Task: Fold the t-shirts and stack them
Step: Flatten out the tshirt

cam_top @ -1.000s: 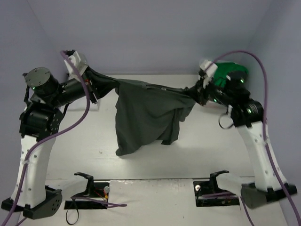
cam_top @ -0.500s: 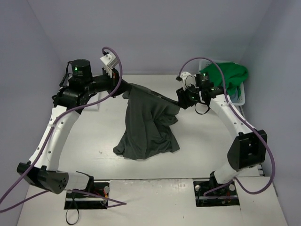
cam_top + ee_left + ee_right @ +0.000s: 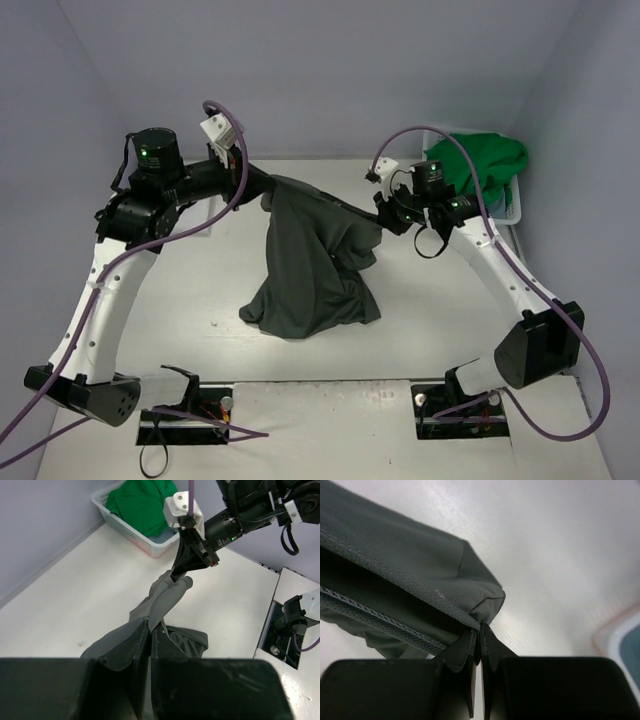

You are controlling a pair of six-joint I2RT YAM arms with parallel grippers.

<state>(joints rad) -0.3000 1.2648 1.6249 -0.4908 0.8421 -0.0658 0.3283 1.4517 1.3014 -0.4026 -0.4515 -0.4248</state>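
It looked like a robotics lab's test cell, not anyone's home. Plain pale lilac walls (image 3: 320, 70) boxed in a bare white tabletop (image 3: 200, 290) on three sides. Two white-and-black robot arms, the left arm (image 3: 95, 300) and the right arm (image 3: 505, 275), were bolted at its near edge, trailing purple cables (image 3: 425, 129). Just past the right arm sat a white plastic lattice laundry basket (image 3: 127, 532) holding a bright green cloth shirt (image 3: 142, 505), both homely props.
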